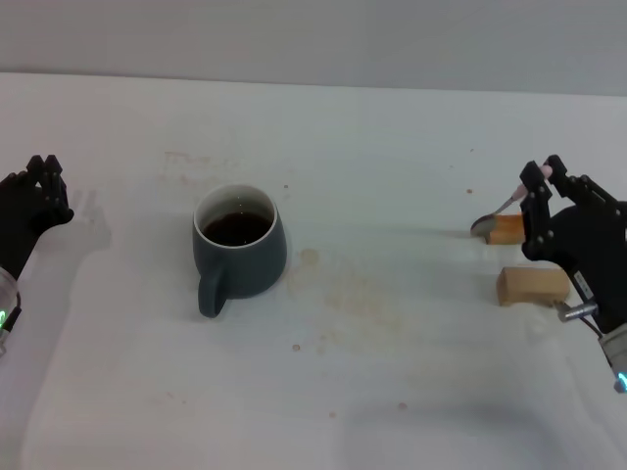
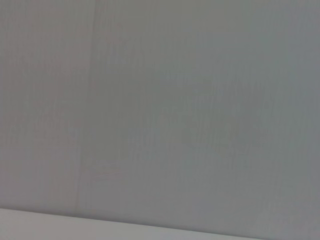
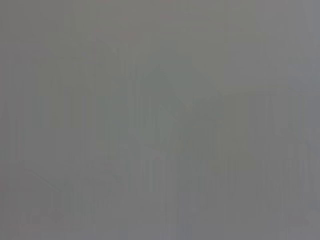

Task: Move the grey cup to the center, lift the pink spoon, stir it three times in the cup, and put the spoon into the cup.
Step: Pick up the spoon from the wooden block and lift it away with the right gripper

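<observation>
Squat glazed grey cup (image 1: pixel 240 247) sits left of center; right end effector (image 1: pixel 545 178) pinches the slim pink spoon (image 1: pixel 502 209).

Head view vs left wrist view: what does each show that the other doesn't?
Head view only: the squat dark blue-grey mug with dark liquid, left of mid-table; the right gripper at the right edge, closed on the slim pink-handled spoon, its silver bowl by two small wooden blocks; the left gripper at the left edge, away from everything. Left wrist view only: nothing distinct, just blank grey with a pale strip along one edge. Shared: no identifiable object.
</observation>
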`<state>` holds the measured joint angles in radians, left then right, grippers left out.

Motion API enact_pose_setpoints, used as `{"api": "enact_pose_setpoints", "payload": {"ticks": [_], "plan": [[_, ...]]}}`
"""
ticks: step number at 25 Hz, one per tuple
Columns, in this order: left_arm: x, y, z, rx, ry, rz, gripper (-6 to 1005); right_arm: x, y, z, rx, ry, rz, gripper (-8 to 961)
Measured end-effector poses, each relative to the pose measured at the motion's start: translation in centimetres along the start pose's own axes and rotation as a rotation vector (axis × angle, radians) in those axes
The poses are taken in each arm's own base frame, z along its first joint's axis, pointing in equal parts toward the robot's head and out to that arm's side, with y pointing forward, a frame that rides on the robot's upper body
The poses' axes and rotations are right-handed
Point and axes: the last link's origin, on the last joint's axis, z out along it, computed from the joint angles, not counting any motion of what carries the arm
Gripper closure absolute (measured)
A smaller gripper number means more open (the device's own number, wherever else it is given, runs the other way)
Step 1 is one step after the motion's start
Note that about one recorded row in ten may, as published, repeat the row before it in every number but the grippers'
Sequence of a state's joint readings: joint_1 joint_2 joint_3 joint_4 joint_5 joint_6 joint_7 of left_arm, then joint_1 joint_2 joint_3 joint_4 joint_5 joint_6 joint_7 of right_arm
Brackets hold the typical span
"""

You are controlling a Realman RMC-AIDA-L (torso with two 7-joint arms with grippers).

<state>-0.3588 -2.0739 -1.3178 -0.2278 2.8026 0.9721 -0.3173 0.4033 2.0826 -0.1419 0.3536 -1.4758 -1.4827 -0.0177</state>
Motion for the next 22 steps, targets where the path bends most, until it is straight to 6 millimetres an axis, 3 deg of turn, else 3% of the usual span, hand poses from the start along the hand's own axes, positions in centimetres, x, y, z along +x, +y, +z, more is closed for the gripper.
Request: {"api": "enact_pose_setpoints", "payload": {"ticks": [10,22], "plan": [[-0.1,-0.1,0.0,0.005,-0.003,0.006,866,-0.6,-0.4,2.6,-0.022,-0.015,0.022,824],[-0.3,-0.4,-0.5,0.013,-0.007,0.000,866,-3.1,0.2,8.0,-0.223,-0.075,0.066,824]]}}
